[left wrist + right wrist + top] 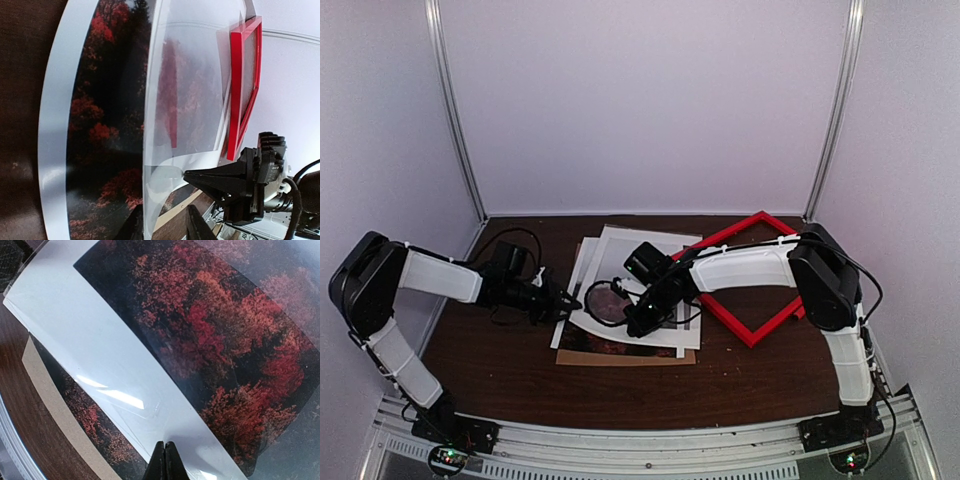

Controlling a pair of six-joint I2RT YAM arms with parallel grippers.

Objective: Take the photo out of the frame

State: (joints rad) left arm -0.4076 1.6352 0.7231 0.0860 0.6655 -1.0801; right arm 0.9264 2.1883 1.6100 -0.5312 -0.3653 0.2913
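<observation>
The red frame [772, 328] lies empty on the table at the right, also in the left wrist view [245, 85]. The photo [612, 343] of dark red trees lies in the middle stack, under a white mat [630, 250] and a clear sheet [185, 100]. My left gripper [570, 302] is at the stack's left edge, jaws apart [165, 225], with the lifted edge of the clear sheet between them. My right gripper [636, 328] is shut [165, 449], its tips pressed on the mat's white band [100, 355] beside the photo [225, 340].
A plain brown backing board [630, 357] lies under the stack, its edge showing in the right wrist view [55, 410]. The dark wood table [500, 370] is enclosed by white walls. The right gripper's black tip [187, 175] points at the clear sheet.
</observation>
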